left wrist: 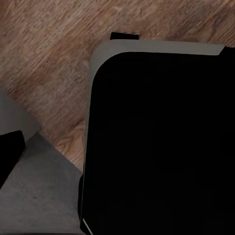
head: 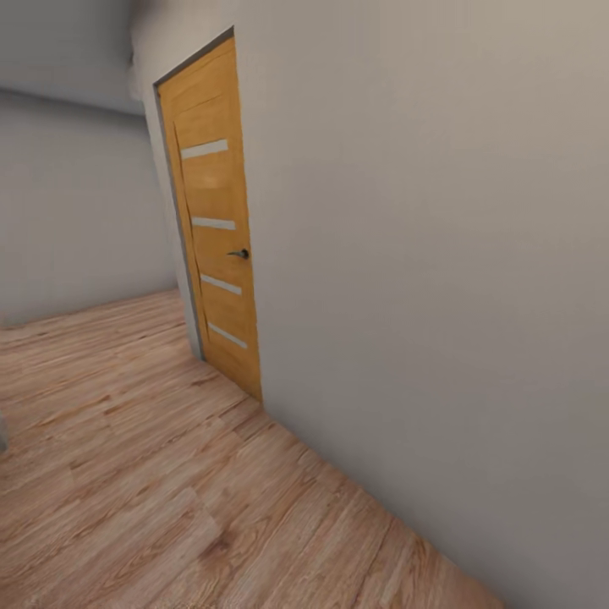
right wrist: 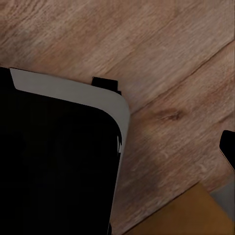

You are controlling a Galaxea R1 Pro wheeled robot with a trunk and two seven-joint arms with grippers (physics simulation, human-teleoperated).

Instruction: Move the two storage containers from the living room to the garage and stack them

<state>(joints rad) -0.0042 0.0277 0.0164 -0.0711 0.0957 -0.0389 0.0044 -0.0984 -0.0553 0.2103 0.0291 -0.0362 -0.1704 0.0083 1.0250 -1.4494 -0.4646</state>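
The two storage containers are out of view, and so is the garage. I am on a light wood-plank floor (head: 127, 474) beside a white wall (head: 440, 254). Both wrist views look down on my own black base with its grey rim (left wrist: 156, 46) (right wrist: 73, 93) and the planks around it. A small dark piece sits at the edge of the left wrist view (left wrist: 10, 149) and another at the edge of the right wrist view (right wrist: 228, 147). They may be fingertips, but I cannot tell the jaws' state.
A wood-panelled orange door (head: 216, 228) with a dark handle (head: 240, 253) stands shut in the wall ahead on the right. A second white wall (head: 76, 211) closes the far left. Planks stretch ahead and to the left.
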